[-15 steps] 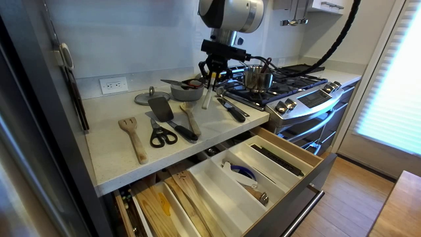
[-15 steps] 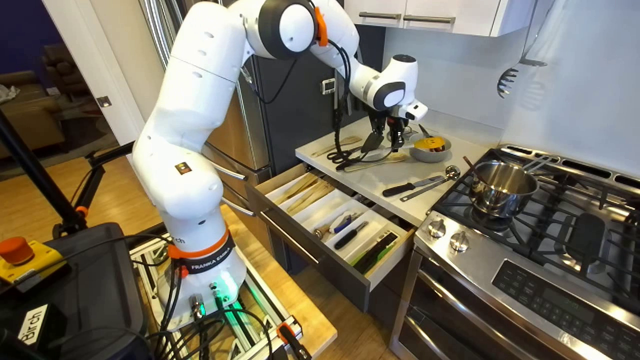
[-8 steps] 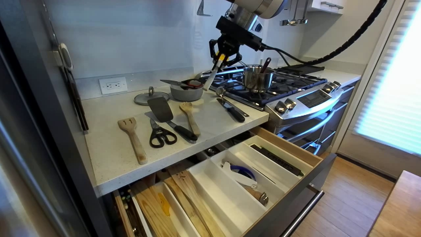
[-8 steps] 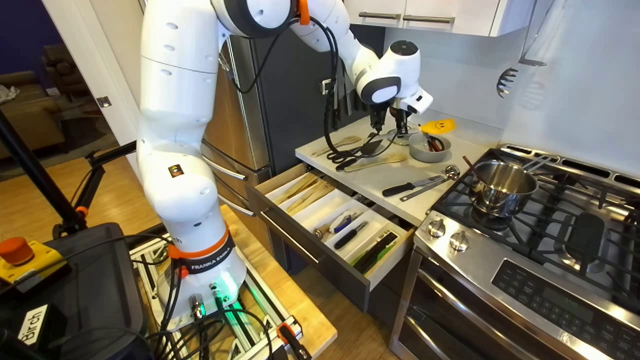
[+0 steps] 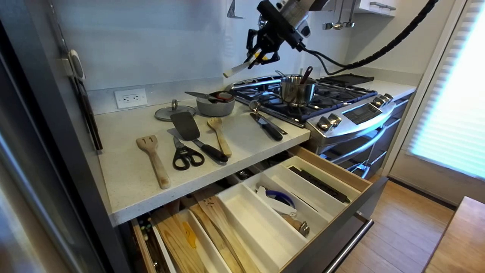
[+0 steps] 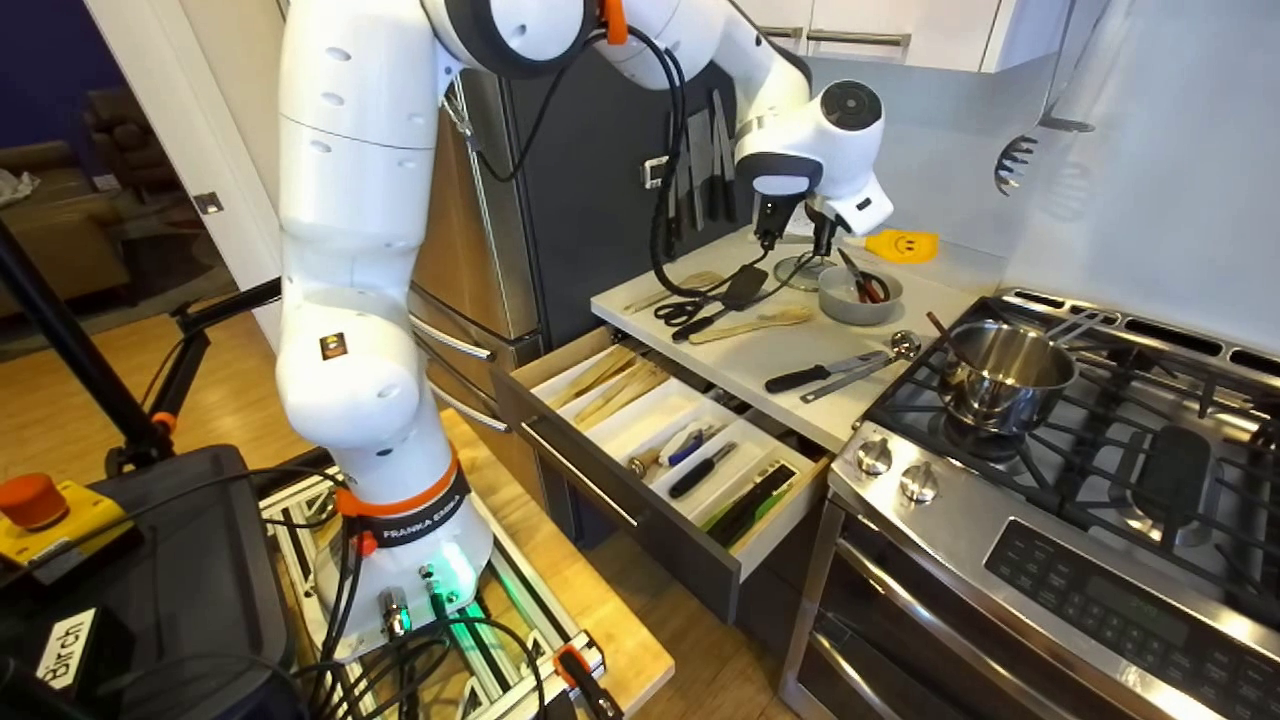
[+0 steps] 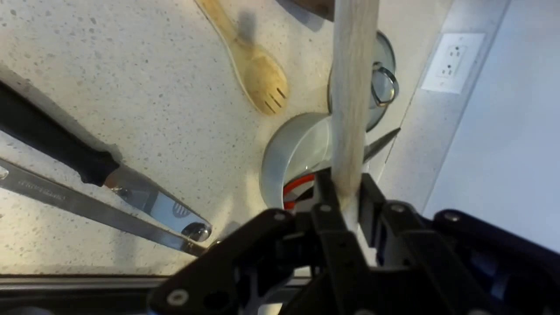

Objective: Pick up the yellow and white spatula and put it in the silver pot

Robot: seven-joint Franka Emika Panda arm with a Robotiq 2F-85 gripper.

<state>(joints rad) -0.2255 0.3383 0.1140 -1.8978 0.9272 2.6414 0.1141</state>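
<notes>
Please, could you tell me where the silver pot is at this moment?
In both exterior views, the silver pot stands on the stove, on the side near the open drawer, right of the black-handled knife on the counter.

Home kitchen: gas stove [image 6: 965, 510], fridge [image 6: 590, 220], counter [image 5: 246, 132] w/ utensils [image 5: 155, 161], pulled-out drawer [image 6: 660, 530]; sofa [image 6: 55, 225] in bkgd.

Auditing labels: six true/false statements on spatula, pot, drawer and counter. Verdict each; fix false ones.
1. The utensil drawer is shut. False: the drawer is open.
2. The jaws hold the yellow and white spatula. True.
3. The silver pot stands on the stove. True.
4. The spatula is in the pot. False: it is in midair.
5. The lid covers the grey pan. False: the lid lies on the counter beside the pan.
6. The black scissors lie on the counter. True.
</notes>
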